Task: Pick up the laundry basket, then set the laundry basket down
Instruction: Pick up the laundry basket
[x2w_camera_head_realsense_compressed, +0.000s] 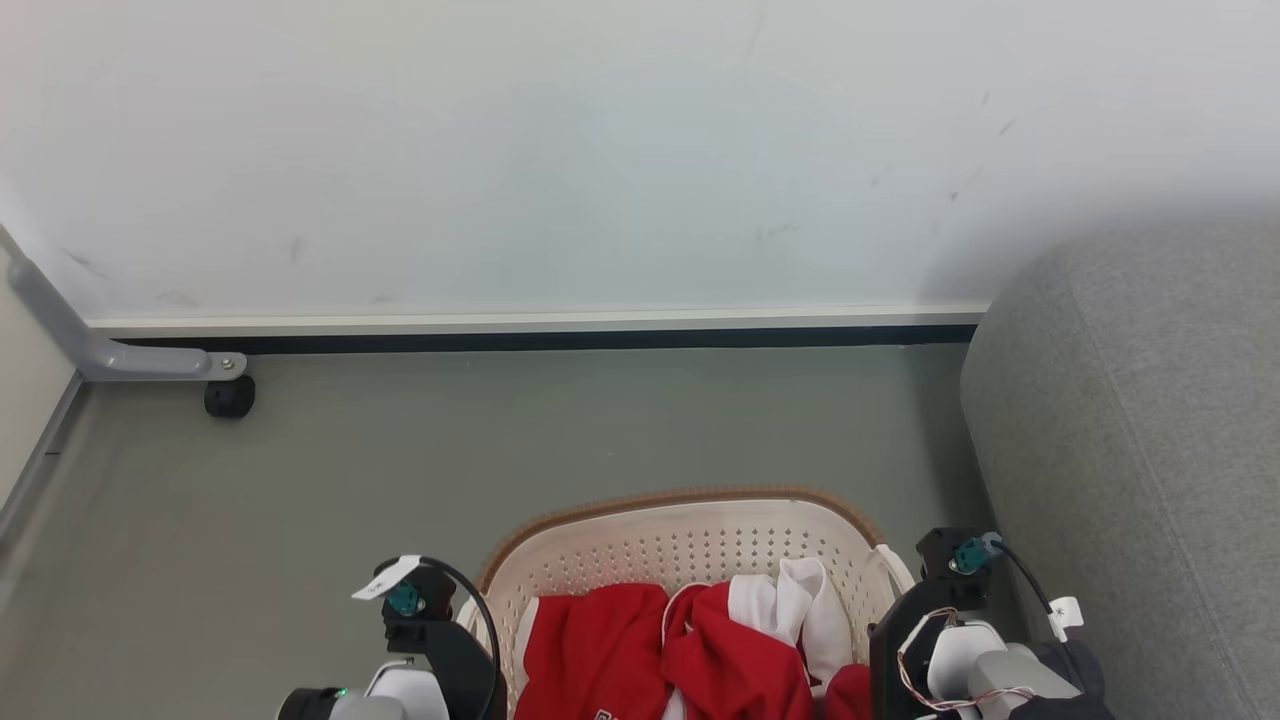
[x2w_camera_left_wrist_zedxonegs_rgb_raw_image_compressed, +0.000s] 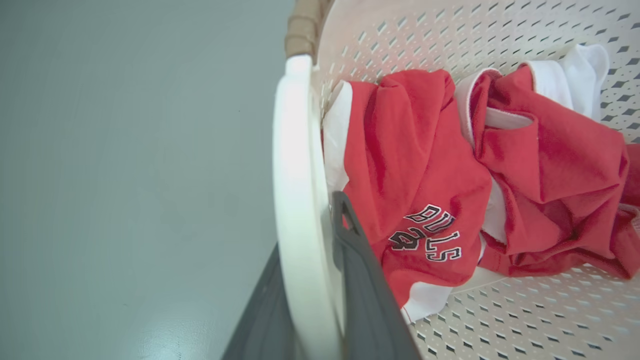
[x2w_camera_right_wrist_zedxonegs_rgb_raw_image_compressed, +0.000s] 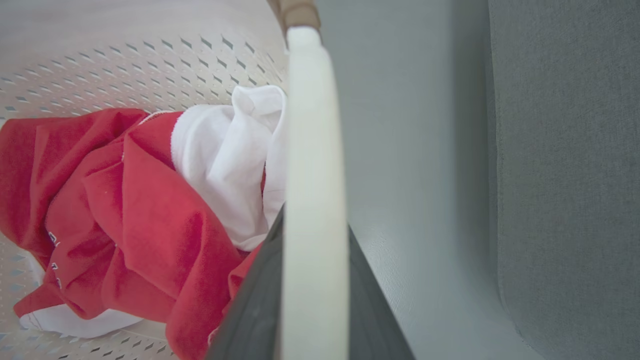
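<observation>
The laundry basket (x2w_camera_head_realsense_compressed: 684, 548), cream-white and perforated with a brown woven-look rim, sits at the bottom middle of the head view with red and white clothes (x2w_camera_head_realsense_compressed: 700, 640) inside. My left gripper (x2w_camera_head_realsense_compressed: 440, 640) is at its left side. In the left wrist view its two dark fingers (x2w_camera_left_wrist_zedxonegs_rgb_raw_image_compressed: 360, 280) are shut around the white side handle (x2w_camera_left_wrist_zedxonegs_rgb_raw_image_compressed: 295, 165). At the basket's right side, my right gripper (x2w_camera_head_realsense_compressed: 930, 620) clamps the other white handle (x2w_camera_right_wrist_zedxonegs_rgb_raw_image_compressed: 312, 150) between its fingers (x2w_camera_right_wrist_zedxonegs_rgb_raw_image_compressed: 250, 310). Whether the basket rests on the floor cannot be told.
A grey sofa (x2w_camera_head_realsense_compressed: 1130, 450) stands close on the right, beside the basket. A white wall with a baseboard (x2w_camera_head_realsense_compressed: 540, 322) runs across ahead. A grey bracket with a black caster (x2w_camera_head_realsense_compressed: 229, 396) sits at the far left. Grey floor (x2w_camera_head_realsense_compressed: 560, 430) lies between basket and wall.
</observation>
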